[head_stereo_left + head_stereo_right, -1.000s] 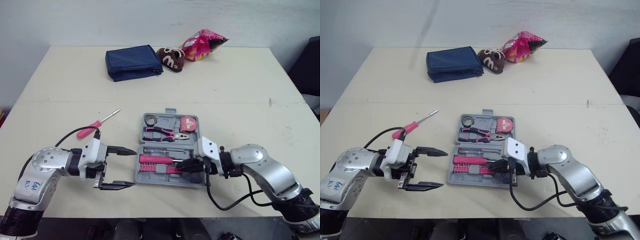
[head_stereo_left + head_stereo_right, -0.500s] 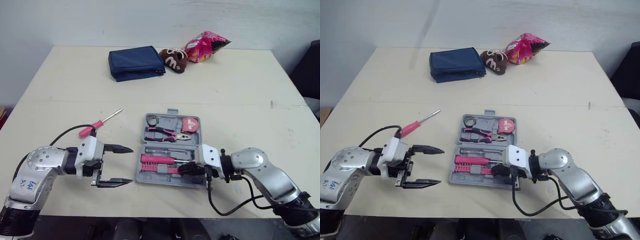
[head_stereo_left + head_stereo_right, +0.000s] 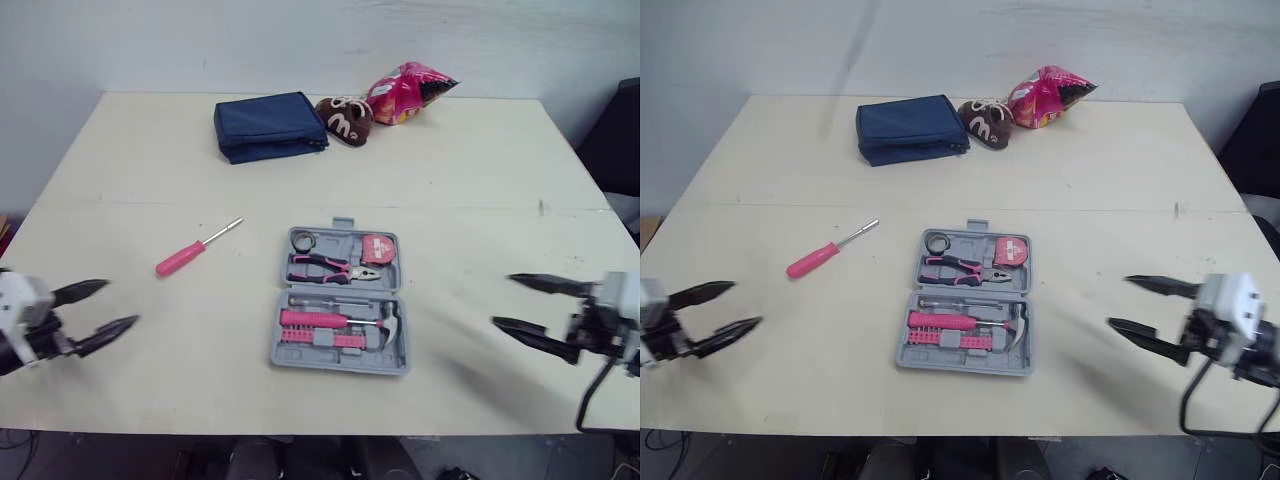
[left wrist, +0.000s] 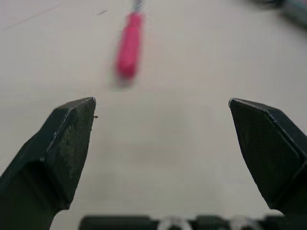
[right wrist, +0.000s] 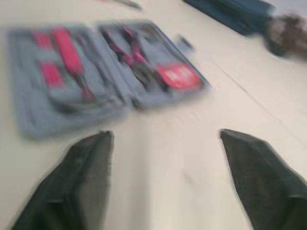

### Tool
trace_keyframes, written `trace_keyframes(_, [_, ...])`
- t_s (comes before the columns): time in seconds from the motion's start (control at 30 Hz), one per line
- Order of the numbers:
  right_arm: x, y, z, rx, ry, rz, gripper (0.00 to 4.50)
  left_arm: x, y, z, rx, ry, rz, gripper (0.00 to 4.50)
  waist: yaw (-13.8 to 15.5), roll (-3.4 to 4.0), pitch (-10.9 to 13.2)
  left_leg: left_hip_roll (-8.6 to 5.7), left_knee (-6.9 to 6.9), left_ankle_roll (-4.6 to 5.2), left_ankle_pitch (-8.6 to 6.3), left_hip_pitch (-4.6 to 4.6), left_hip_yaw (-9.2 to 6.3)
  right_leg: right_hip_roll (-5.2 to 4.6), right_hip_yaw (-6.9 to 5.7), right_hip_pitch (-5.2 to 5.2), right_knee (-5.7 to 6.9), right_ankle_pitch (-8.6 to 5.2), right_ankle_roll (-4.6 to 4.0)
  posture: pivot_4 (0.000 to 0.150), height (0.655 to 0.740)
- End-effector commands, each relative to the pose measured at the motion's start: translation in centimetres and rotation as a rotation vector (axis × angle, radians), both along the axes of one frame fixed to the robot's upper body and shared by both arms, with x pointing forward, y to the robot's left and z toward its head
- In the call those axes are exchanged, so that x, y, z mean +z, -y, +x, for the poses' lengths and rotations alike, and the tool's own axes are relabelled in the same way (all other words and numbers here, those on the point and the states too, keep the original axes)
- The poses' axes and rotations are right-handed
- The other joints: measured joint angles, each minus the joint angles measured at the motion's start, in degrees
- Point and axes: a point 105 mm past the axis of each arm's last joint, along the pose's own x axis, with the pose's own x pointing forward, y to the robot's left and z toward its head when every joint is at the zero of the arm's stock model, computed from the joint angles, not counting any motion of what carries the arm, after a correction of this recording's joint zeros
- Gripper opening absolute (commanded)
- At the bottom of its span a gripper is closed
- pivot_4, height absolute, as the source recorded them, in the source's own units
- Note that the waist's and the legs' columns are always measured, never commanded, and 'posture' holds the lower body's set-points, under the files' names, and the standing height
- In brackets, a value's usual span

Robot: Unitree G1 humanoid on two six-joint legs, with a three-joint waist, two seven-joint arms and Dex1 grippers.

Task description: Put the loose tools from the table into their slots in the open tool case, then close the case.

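Fingers of the left gripper (image 3: 118, 303) stand spread wide with nothing between them, near the front left edge of the table (image 3: 480, 180). They are well apart from the pink-handled screwdriver (image 3: 197, 248), which lies loose on the tabletop to the left of the open tool case (image 3: 340, 360). The right gripper (image 3: 502, 300) is likewise wide open and empty, out to the right of the case and clear of it. The grey case lies flat with a hammer (image 3: 388, 318), pliers (image 3: 330, 268) and a tape measure (image 3: 378, 248) in its slots. A blue pouch (image 3: 268, 125), a brown plush toy (image 3: 343, 117) and a pink snack bag (image 3: 405, 90) sit at the far edge
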Motion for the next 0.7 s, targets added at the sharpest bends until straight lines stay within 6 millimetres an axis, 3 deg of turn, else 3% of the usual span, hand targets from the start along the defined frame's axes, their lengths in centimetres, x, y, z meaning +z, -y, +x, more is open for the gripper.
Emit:
trace_keyframes(0.03, [0.6, 3.8, -1.1, -0.085, 0.074, -0.104, 4.48, 0.2, -4.0, -1.1, 0.153, 0.025, 0.073, 4.5, 0.0, 0.0, 0.0, -0.01, -0.01, 0.01, 0.0, 0.01, 0.03, -0.03, 0.01, 0.0, 0.01, 0.0, 0.0, 0.15, 0.74])
trace_keyframes(0.1, [-1.1, 6.5, -2.3, -0.144, 0.002, -0.181, 4.48, 0.0, -5.9, -1.7, 0.233, 0.029, 0.088, 4.5, 0.0, -0.01, 0.0, -0.02, -0.02, 0.01, -0.01, 0.04, 0.06, -0.03, 0.02, 0.0, 0.01, 0.0, 0.01, 0.15, 0.74])
trace_keyframes(0.17, [-1.6, 8.2, -2.7, -0.211, 0.001, -0.181, 4.48, -0.2, -6.5, -2.0, 0.249, 0.025, 0.085, 4.5, 0.0, -0.07, 0.0, -0.02, -0.1, 0.01, -0.01, 0.07, 0.07, -0.05, 0.01, 0.01, -0.04, 0.0, 0.0, 0.15, 0.74])
trace_keyframes(0.33, [-1.5, 7.9, -2.1, -0.238, 0.045, -0.111, 4.48, 0.6, -6.1, -1.1, 0.224, 0.069, 0.094, 4.5, -0.3, -0.11, 0.0, 0.0, -0.15, -0.03, -0.02, 0.2, 0.12, -0.09, 0.02, 0.05, 0.09, 0.02, -0.03, 0.15, 0.74])
trace_keyframes(0.47, [-0.1, 4.4, -0.4, -0.169, 0.144, 0.067, 4.48, 1.4, -3.1, 1.8, 0.115, 0.097, 0.091, 4.5, -0.4, -0.12, 0.0, 0.12, -0.33, -0.24, -0.17, 1.0, 0.05, -0.01, -0.02, 0.84, -0.03, 0.0, -0.13, 0.15, 0.74])
trace_keyframes(0.6, [1.3, 0.2, -0.1, -0.018, 0.184, 0.198, 4.48, 3.4, -0.7, 5.6, 0.093, 0.101, 0.061, 4.5, 0.0, -0.03, 0.1, 0.11, -0.29, -0.22, -0.19, 0.89, 0.05, 0.01, -0.04, 0.79, 0.0, 0.0, -0.13, 0.15, 0.74])
trace_keyframes(0.7, [1.7, -2.7, 0.0, 0.069, 0.199, 0.262, 4.48, 3.8, 2.0, 7.7, 0.003, -0.001, 0.01, 4.5, 0.3, -0.04, 0.0, 0.12, -0.2, -0.22, -0.18, 0.84, 0.04, 0.05, -0.02, 0.76, 0.04, 0.01, -0.1, 0.15, 0.74])
